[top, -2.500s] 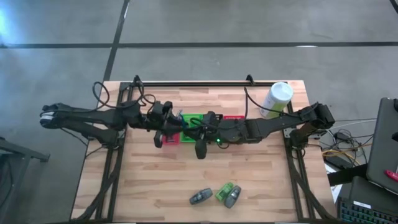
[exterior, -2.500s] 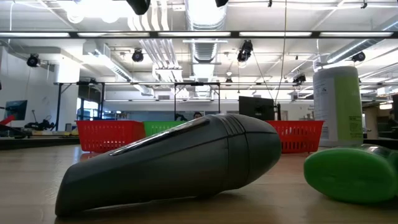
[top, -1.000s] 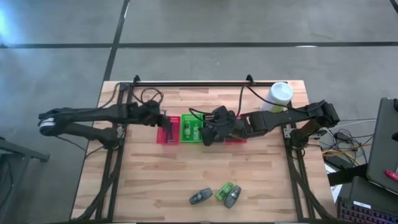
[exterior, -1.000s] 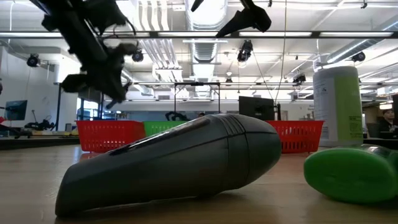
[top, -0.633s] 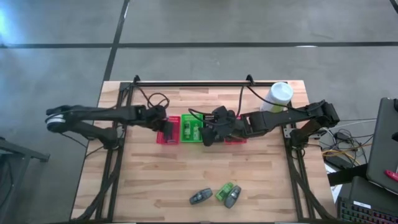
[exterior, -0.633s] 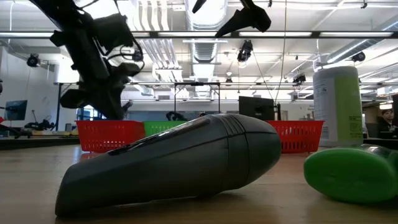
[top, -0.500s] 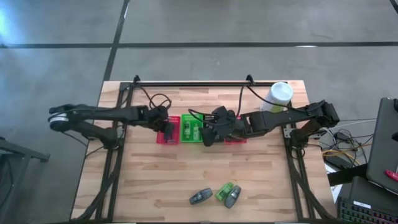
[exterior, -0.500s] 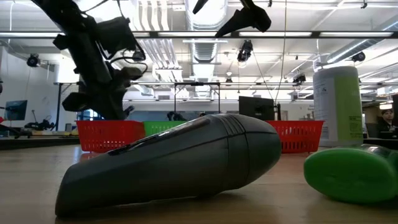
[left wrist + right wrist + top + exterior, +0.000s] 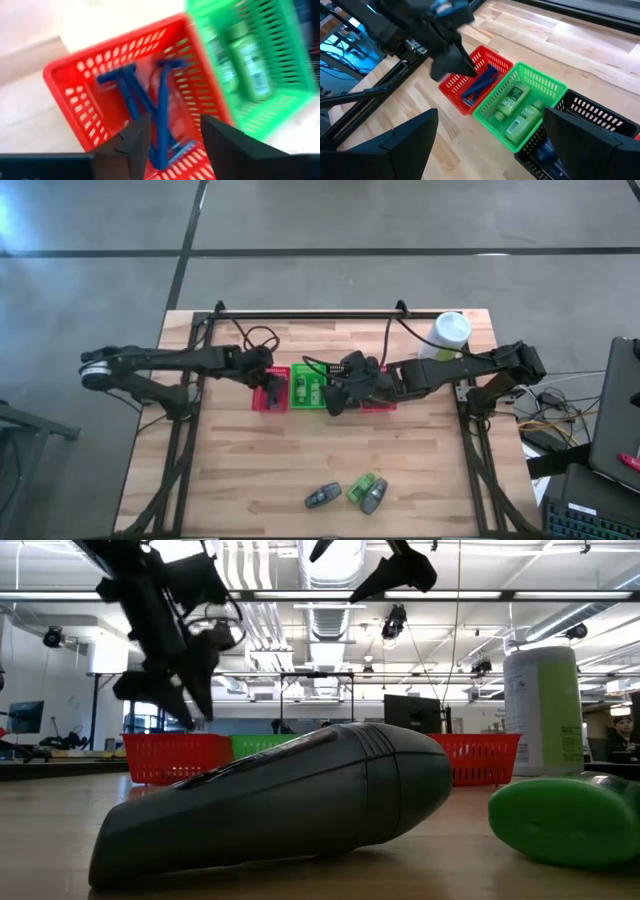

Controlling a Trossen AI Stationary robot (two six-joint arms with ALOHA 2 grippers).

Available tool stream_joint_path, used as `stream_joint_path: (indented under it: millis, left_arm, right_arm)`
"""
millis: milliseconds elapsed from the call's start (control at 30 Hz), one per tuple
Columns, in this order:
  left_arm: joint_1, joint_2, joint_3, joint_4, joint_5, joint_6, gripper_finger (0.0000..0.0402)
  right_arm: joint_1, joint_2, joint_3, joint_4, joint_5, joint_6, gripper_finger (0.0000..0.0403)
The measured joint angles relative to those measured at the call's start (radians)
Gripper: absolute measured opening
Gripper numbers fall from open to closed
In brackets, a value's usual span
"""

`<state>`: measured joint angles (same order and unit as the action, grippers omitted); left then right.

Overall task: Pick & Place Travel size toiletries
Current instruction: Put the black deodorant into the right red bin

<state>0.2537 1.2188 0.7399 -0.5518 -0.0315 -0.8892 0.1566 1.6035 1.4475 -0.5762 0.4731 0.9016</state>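
Three blue razors lie crossed in the red mesh basket at mid table. My left gripper hangs open just over them, one razor's handle end showing between its fingers; from the right wrist view it stands clear above the basket. Green bottles lie in the green basket beside it. My right gripper hovers open above the green and black baskets, holding nothing. Two grey oval bottles and a green bottle lie on the table by its near edge.
A black basket stands to the right of the green one, with another red basket farther right. The tall white-and-green canister stands at the far right. A black rail runs along the far edge.
My left gripper has moved a little toward the table's left edge, over the red basket. It has dropped toward the basket. My right arm has moved across and a little lower.
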Motion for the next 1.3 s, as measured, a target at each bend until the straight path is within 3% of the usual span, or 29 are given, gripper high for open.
stream_joint_path:
  millis: [133,333,500,833,1067,1300]
  left_arm:
    - [-0.031,-0.074,0.059,-0.004,0.0,0.116,0.0198]
    - [-0.138,-0.207,0.111,0.059,0.117,0.512,0.02]
    - [-0.213,-0.265,0.105,0.023,0.144,0.506,0.02]
    - [-0.312,-0.287,0.073,0.019,0.111,0.45,0.02]
    - [-0.324,-0.286,0.054,0.019,0.111,0.45,0.0199]
    - [-0.324,-0.287,0.054,0.022,0.111,0.445,0.0199]
  right_arm:
    - [0.004,-0.004,0.0,-0.023,-0.056,-0.077,0.0357]
    - [0.028,0.005,0.0,-0.132,-0.296,-0.329,0.0344]
    - [0.097,0.067,-0.001,-0.168,-0.453,-0.461,0.0332]
    - [0.309,0.243,0.026,-0.139,-0.401,-0.764,0.0368]
    - [0.345,0.403,0.147,-0.108,-0.452,-0.746,0.037]
    - [0.352,0.525,0.265,-0.158,-0.438,-0.734,0.037]
